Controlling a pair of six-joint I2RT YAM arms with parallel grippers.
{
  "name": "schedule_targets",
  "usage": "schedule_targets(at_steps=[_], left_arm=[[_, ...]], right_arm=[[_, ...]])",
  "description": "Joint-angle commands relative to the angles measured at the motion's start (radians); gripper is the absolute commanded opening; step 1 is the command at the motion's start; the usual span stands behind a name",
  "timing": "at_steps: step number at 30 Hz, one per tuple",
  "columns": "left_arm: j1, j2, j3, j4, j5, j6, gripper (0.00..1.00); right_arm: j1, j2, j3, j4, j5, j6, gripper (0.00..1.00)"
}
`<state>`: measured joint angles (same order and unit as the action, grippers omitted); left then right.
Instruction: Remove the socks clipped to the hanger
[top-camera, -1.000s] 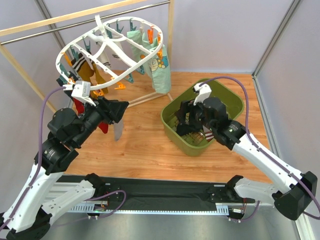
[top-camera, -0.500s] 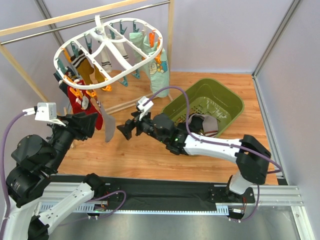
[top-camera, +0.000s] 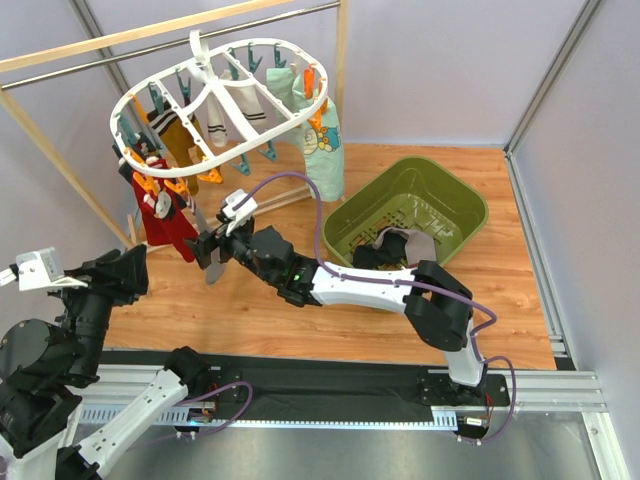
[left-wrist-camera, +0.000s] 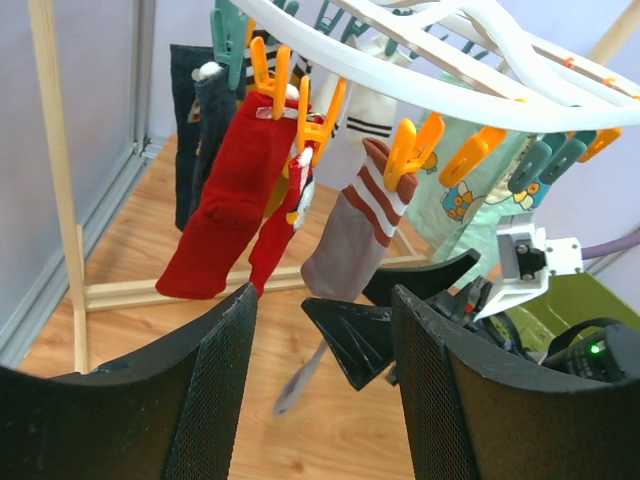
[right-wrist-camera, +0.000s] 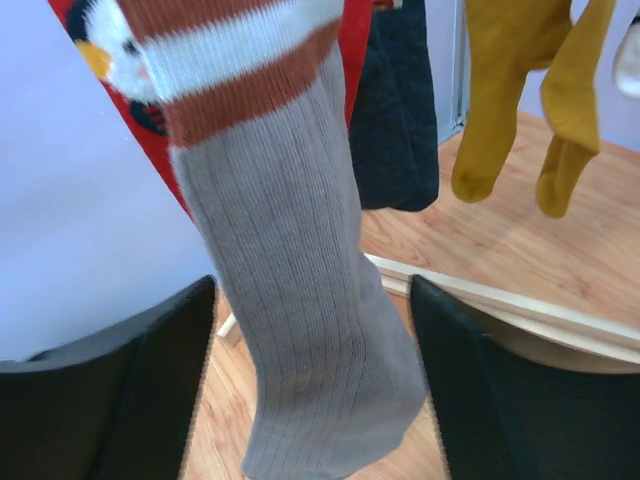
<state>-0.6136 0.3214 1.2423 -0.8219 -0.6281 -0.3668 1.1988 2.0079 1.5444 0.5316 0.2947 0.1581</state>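
The white oval hanger (top-camera: 213, 92) hangs from the rail at upper left with socks clipped under it: red (top-camera: 160, 215), mustard (top-camera: 180, 140), mint (top-camera: 322, 150). A grey sock (right-wrist-camera: 300, 300) with rust and white stripes dangles between the spread fingers of my right gripper (right-wrist-camera: 310, 400), which is open around its lower part, with a gap on each side. In the top view that gripper (top-camera: 208, 248) is stretched far left under the hanger. My left gripper (left-wrist-camera: 320, 390) is open and empty, low and back from the socks (left-wrist-camera: 225, 200), looking at the grey sock (left-wrist-camera: 350, 235).
A wood and metal rail frame (top-camera: 60, 165) carries the hanger; its base bar lies on the floor (right-wrist-camera: 520, 305). A green bin (top-camera: 478, 205) at right holds loose socks (top-camera: 405, 240). Orange and teal clips (left-wrist-camera: 415, 150) hang from the hanger. Grey walls enclose the cell.
My right arm has swung from the green bin across to the left and now has its fingers either side of the grey sock. My left arm has drawn back down and left, away from the hanger.
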Motion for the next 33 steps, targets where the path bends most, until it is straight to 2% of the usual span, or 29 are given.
schedule_targets(at_steps=[1, 3, 4, 6, 8, 9, 14, 23, 33], left_arm=[[0.003, -0.004, -0.014, 0.000, -0.030, 0.055, 0.64], [0.005, -0.011, -0.030, 0.006, -0.009, 0.060, 0.64], [0.003, -0.013, -0.037, 0.006, -0.001, 0.060, 0.64], [0.003, -0.018, -0.053, 0.006, 0.019, 0.057, 0.64], [0.005, -0.018, -0.069, 0.000, 0.030, 0.040, 0.64], [0.003, -0.016, -0.073, 0.001, 0.057, 0.022, 0.64], [0.003, -0.001, -0.096, -0.011, 0.165, -0.009, 0.64], [0.003, -0.013, -0.165, -0.037, 0.370, -0.058, 0.65], [0.003, 0.025, -0.190, 0.046, 0.464, -0.135, 0.66]], right_arm=[[0.008, 0.032, 0.074, 0.022, 0.067, -0.034, 0.74], [0.010, 0.026, 0.060, 0.022, 0.064, -0.034, 0.56], [0.008, 0.003, 0.040, 0.030, 0.061, -0.032, 0.40], [0.010, -0.030, 0.005, 0.048, 0.034, -0.034, 0.28], [0.010, -0.089, -0.049, 0.051, -0.011, -0.044, 0.06], [0.010, -0.107, -0.070, 0.051, -0.028, -0.043, 0.00], [0.010, -0.274, -0.193, 0.047, -0.162, -0.035, 0.00], [-0.004, -0.458, -0.317, -0.062, -0.342, 0.040, 0.00], [-0.016, -0.590, -0.435, -0.074, -0.322, 0.041, 0.00]])
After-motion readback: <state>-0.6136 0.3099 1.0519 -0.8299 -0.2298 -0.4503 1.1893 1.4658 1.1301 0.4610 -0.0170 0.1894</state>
